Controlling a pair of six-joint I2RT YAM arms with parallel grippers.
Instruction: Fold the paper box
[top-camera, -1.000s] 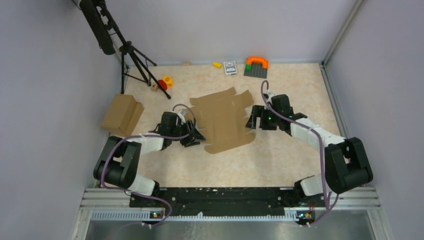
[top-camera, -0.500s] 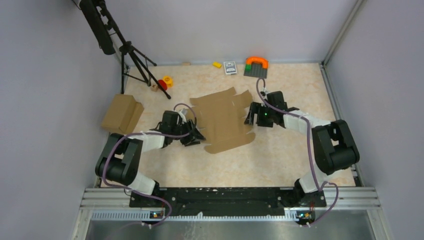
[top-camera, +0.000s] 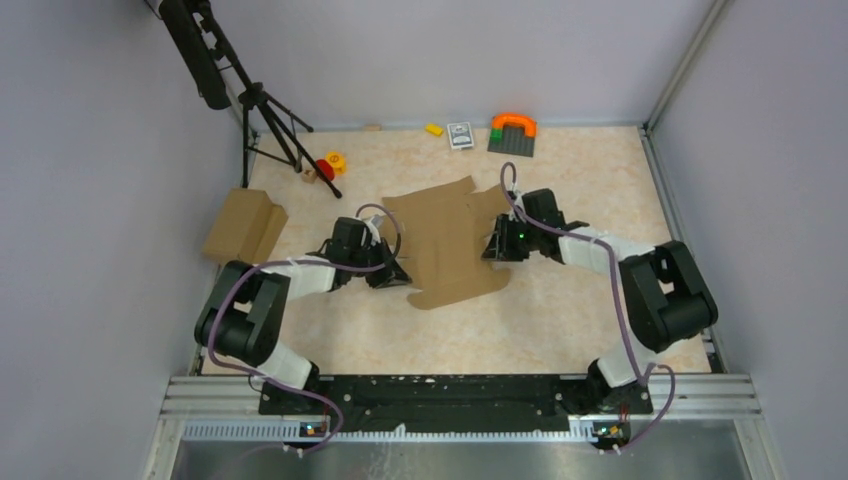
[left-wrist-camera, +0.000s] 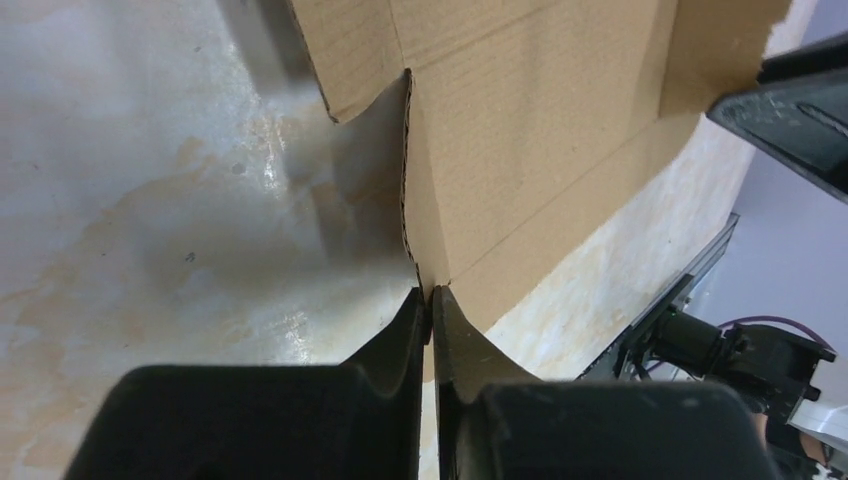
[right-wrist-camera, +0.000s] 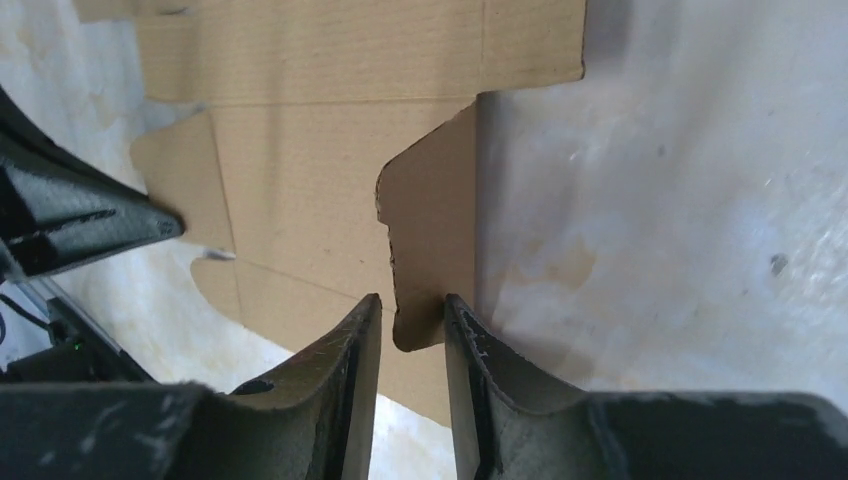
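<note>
The paper box (top-camera: 450, 245) is a flat brown cardboard sheet with many flaps, lying mid-table. My left gripper (top-camera: 393, 272) sits at its left edge. In the left wrist view this gripper (left-wrist-camera: 431, 300) is shut on the edge of a raised flap of the paper box (left-wrist-camera: 520, 130). My right gripper (top-camera: 492, 245) is at the sheet's right edge. In the right wrist view its jaws (right-wrist-camera: 412, 305) stand narrowly apart on either side of a lifted side flap (right-wrist-camera: 435, 220), with a small gap on the left.
A bulkier brown carton (top-camera: 243, 228) lies at the left wall, beside a black tripod (top-camera: 270, 120). Small red and yellow toys (top-camera: 328, 165) sit behind it. At the back are a yellow brick (top-camera: 434, 129), a card pack (top-camera: 460, 134) and an orange arch on a grey plate (top-camera: 512, 130).
The left gripper has closed on the flap's edge. The right arm has moved left up to the sheet's right edge, and its jaws have narrowed around the side flap.
</note>
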